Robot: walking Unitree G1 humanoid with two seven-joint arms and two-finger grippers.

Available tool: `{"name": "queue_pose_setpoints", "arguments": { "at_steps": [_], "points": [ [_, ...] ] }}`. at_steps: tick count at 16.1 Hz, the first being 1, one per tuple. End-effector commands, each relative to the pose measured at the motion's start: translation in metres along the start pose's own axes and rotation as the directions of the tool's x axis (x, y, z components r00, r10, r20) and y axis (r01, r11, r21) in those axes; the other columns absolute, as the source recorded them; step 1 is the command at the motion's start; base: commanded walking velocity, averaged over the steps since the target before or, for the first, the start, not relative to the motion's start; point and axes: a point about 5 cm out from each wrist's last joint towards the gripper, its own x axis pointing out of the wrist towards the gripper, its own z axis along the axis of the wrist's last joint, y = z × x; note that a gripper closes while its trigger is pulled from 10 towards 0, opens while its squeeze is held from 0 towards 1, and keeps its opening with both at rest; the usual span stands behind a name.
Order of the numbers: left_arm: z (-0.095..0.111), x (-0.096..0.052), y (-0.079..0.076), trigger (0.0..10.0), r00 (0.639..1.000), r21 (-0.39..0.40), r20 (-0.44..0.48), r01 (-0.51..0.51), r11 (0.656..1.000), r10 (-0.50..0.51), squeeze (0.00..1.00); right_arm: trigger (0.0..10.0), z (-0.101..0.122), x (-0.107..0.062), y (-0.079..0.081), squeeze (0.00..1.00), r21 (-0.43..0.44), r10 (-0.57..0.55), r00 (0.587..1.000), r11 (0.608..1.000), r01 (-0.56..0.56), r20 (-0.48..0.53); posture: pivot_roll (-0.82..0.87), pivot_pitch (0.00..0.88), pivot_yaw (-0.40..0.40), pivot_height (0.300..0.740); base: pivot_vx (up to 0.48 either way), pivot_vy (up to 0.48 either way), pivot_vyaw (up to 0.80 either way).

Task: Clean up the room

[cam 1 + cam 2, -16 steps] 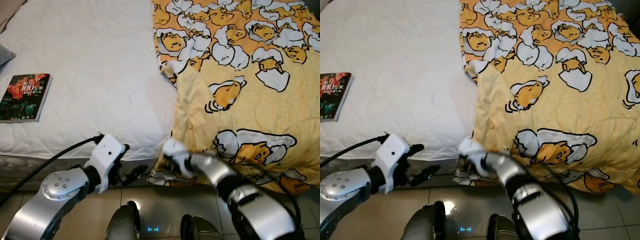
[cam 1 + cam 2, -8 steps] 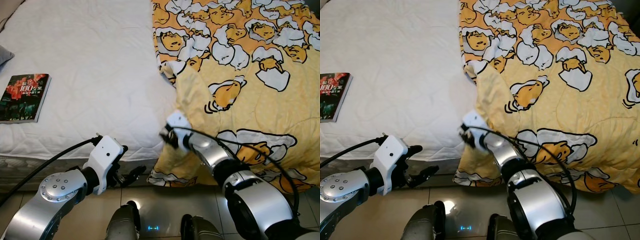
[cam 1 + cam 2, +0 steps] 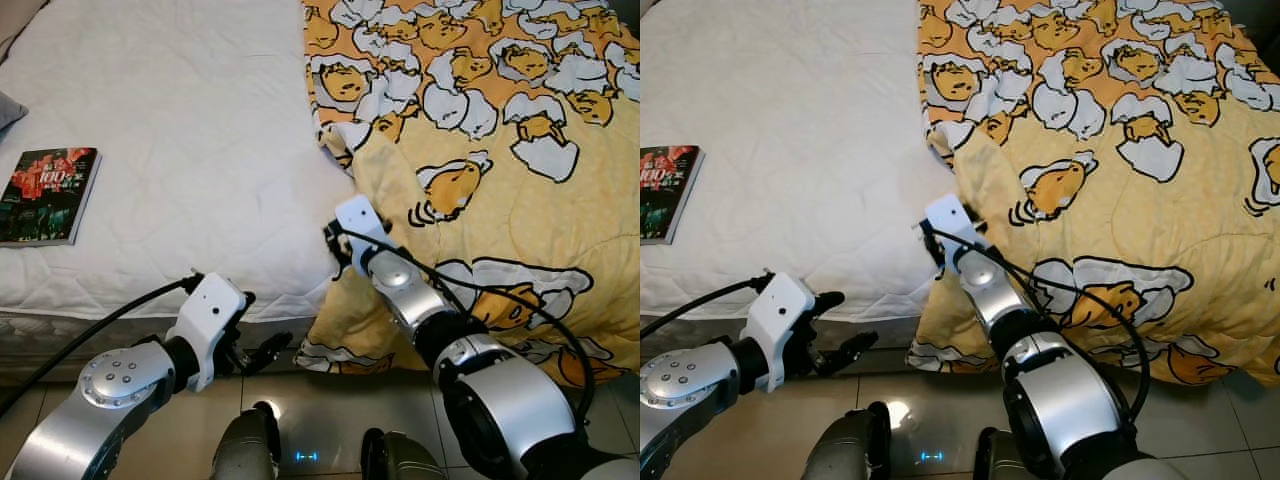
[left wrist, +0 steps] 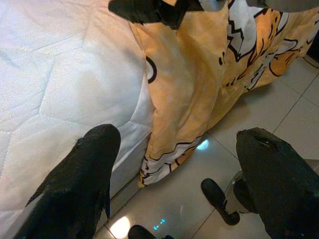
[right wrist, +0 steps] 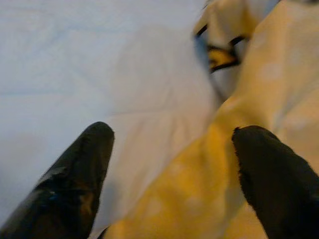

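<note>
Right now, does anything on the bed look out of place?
The yellow blanket is bunched on the robot's right side, its corner hanging over the mattress's side above the floor. A book lies loose on the left.

Bright, even light; blurred right wrist view.

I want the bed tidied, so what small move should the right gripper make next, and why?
Probably ease the right gripper forward and close on the yellow blanket's edge. Its fingers are open, straddling that edge where it meets the white mattress, and the blanket hangs down the bed's side.
</note>
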Motion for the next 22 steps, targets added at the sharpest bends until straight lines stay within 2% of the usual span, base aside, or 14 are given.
{"name": "queue_pose_setpoints", "arguments": {
  "at_steps": [1, 2, 8, 9, 10, 14, 18, 22],
  "points": [
    [0.003, -0.001, -0.004, 10.0, 1.0, 0.013, 0.017, -0.004, 1.0, 0.003, 0.0, 10.0, 0.0, 0.0, -0.005, 0.75, -0.048, -0.076, 0.997, 0.996, 0.077, 0.008, 0.19, 0.164, -0.02, 0.74, 0.0, 0.0, 0.0],
    [0.003, -0.001, -0.005, 10.0, 1.0, 0.015, 0.019, -0.001, 1.0, 0.001, 0.0, 10.0, 0.001, 0.0, -0.006, 0.0, -0.055, -0.104, 0.994, 0.993, 0.105, 0.013, 0.2, 0.161, -0.02, 0.74, 0.0, 0.0, 0.0],
    [0.005, -0.001, -0.008, 10.0, 1.0, 0.017, 0.022, 0.005, 1.0, -0.005, 0.0, 10.0, -0.012, -0.001, -0.006, 0.0, -0.044, -0.125, 0.988, 0.992, 0.121, -0.095, 0.21, 0.18, -0.021, 0.74, 0.0, 0.0, 0.0],
    [0.005, -0.001, -0.008, 10.0, 1.0, 0.019, 0.023, 0.007, 1.0, -0.007, 0.0, 4.1, -0.017, -0.001, -0.008, 0.0, -0.017, -0.114, 0.984, 0.993, 0.113, -0.138, 0.22, 0.184, -0.02, 0.74, 0.0, 0.0, 0.0],
    [0.006, -0.001, -0.008, 10.0, 1.0, 0.02, 0.023, 0.009, 1.0, -0.009, 0.0, 0.0, -0.022, -0.002, -0.01, 0.0, 0.012, -0.105, 0.979, 0.994, 0.109, -0.173, 0.22, 0.191, -0.02, 0.74, 0.0, 0.0, 0.0],
    [0.005, -0.005, -0.008, 10.0, 1.0, 0.019, 0.015, 0.013, 1.0, -0.013, 0.0, 0.0, -0.029, -0.004, -0.019, 0.0, 0.093, -0.072, 0.977, 0.991, 0.092, -0.203, 0.23, 0.2, -0.017, 0.74, 0.0, 0.0, 0.0],
    [0.004, -0.005, -0.007, 10.0, 1.0, 0.019, 0.008, 0.011, 1.0, -0.011, 0.0, 0.0, -0.032, -0.005, -0.028, 0.0, 0.103, -0.065, 0.976, 0.991, 0.087, -0.206, 0.23, 0.201, -0.021, 0.74, 0.0, 0.0, 0.0],
    [0.004, -0.005, -0.005, 10.0, 1.0, 0.021, 0.008, 0.006, 1.0, -0.006, 0.0, 0.0, -0.033, -0.005, -0.027, 0.0, 0.113, -0.044, 0.979, 0.991, 0.067, -0.199, 0.23, 0.196, -0.023, 0.74, 0.0, 0.0, 0.0]
  ]
}}
